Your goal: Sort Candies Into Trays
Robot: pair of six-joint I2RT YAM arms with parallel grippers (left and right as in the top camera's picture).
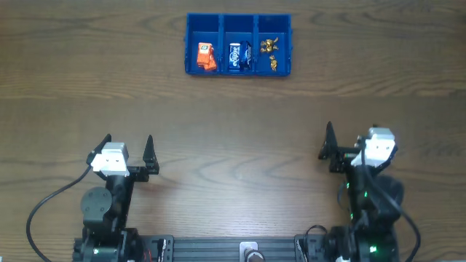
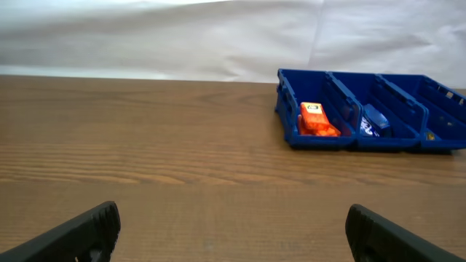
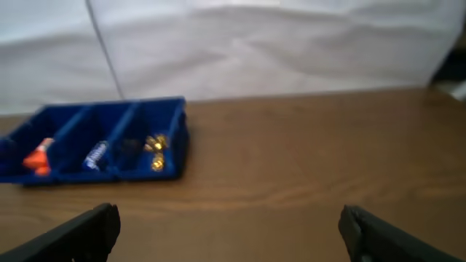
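Wooden table (image 1: 233, 116), blue tray (image 1: 190, 44), sorted candies (image 1: 239, 56)

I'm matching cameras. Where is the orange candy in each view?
Top view: orange candy in the left compartment of the blue tray, upper middle.
Left wrist view: orange candy in the end compartment nearest that arm.
Right wrist view: orange candy in the end compartment farthest from that arm.
Shared landmark: the blue tray.
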